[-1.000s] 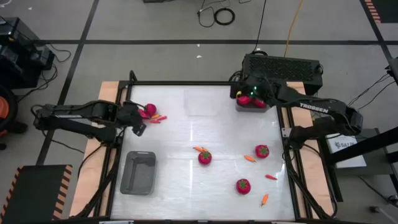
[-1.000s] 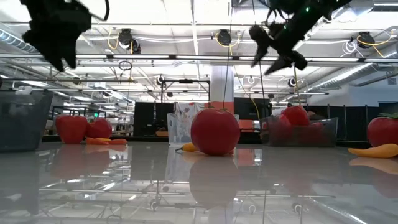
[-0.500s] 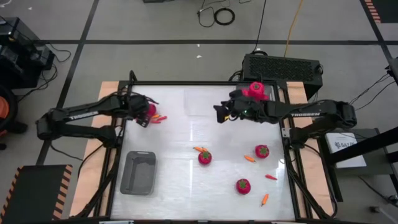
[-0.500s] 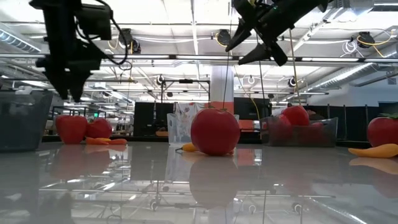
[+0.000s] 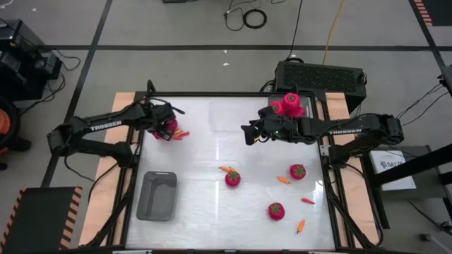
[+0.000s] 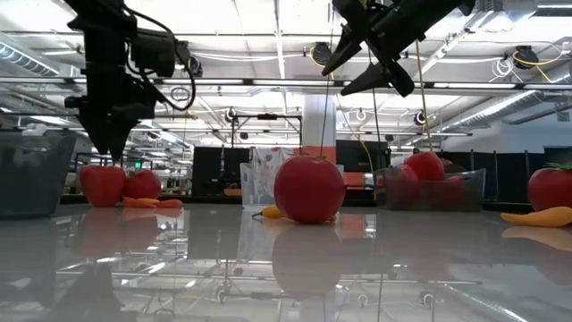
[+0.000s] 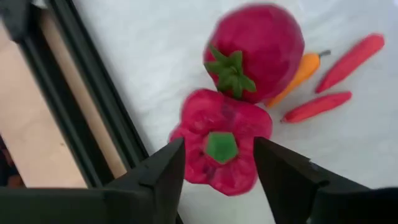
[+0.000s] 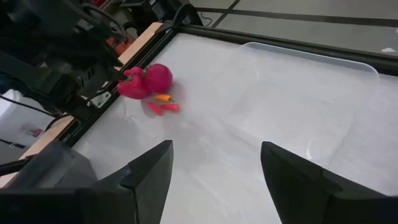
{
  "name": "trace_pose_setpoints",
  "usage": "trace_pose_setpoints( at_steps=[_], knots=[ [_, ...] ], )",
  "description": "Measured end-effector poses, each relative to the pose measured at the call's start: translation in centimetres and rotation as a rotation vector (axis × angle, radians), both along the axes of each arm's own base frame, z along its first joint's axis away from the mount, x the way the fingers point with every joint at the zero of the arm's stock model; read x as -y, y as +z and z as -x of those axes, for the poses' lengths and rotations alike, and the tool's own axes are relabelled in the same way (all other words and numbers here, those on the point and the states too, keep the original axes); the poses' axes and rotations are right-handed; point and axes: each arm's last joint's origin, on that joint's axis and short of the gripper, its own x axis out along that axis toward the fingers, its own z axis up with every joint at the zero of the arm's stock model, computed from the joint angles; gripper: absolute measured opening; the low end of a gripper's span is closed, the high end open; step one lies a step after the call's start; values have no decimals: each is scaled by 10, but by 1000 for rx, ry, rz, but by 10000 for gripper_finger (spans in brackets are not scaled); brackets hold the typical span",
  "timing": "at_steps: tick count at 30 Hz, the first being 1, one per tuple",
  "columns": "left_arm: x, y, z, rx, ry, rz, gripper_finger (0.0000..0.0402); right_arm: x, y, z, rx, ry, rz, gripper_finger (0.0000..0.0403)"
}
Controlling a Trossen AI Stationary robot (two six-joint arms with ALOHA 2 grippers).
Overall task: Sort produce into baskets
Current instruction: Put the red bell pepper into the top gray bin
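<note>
Left gripper [image 7: 217, 168] hung half open over lobed red fruit [image 7: 221, 149]; round fruit [image 7: 255, 50] and small peppers [image 7: 317, 107] crowded beside — fruit's lower edge visible. Right gripper [image 5: 248, 134] open mid-table, empty; grey basket [image 5: 157, 196] well apart.

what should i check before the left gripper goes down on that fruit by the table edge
1. Left gripper open: not ok, fingers only half open and closing.
2. Centred over the lobed red fruit: ok, its green top sits between the fingers in the left wrist view.
3. Room beside it: not ok, the round fruit touches it and the black frame rail runs close on the other side.
4. Small peppers clear of the fingers: ok, they lie past the round fruit.
5. Right gripper out of the way: ok, open and empty over mid-table.
6. Grey tray free: ok, it looks empty.
</note>
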Motion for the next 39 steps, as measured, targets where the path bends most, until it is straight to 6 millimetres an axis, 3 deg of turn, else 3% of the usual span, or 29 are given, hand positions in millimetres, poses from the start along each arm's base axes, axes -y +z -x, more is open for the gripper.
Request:
trace_pose_setpoints(
  at_steps=[16,27,34,39],
  knots=[
    [-2,-11,-5,-91,-19,53,123,0,0,0,2,-3,-4,235],
    [-3,-11,-5,-100,-27,45,14,0,0,0,2,-4,-5,235],
    [-2,-8,-3,-110,-66,30,10,0,0,0,5,-7,-11,235],
    [4,16,-2,-55,-91,34,9,0,0,0,16,-12,-31,235]
  ],
)
